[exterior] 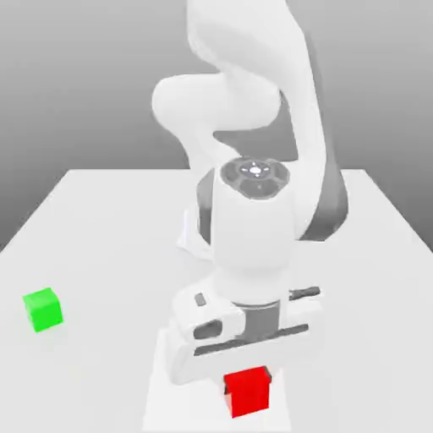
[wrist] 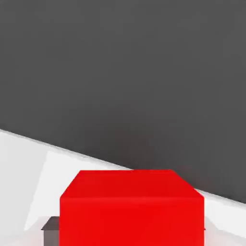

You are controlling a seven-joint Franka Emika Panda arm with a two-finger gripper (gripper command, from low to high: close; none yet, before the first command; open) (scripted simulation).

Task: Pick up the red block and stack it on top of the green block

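Observation:
The red block [exterior: 248, 391] is held above the white table near its front edge, directly under the hand. My gripper [exterior: 247, 374] is lowered over it, the white hand body just above the cube's top. In the hand view the red block [wrist: 132, 209] looms close, and a grey finger pad [wrist: 49, 228] presses against its side. The jaws are shut on the cube. The green block [exterior: 42, 309] stands alone on the table towards the exterior view's left, well apart from the gripper.
The white table [exterior: 110, 220] stretches back to the arm's base [exterior: 193, 237] at the centre rear. Open tabletop lies between the red and green blocks. The table's front edge runs close to the red cube.

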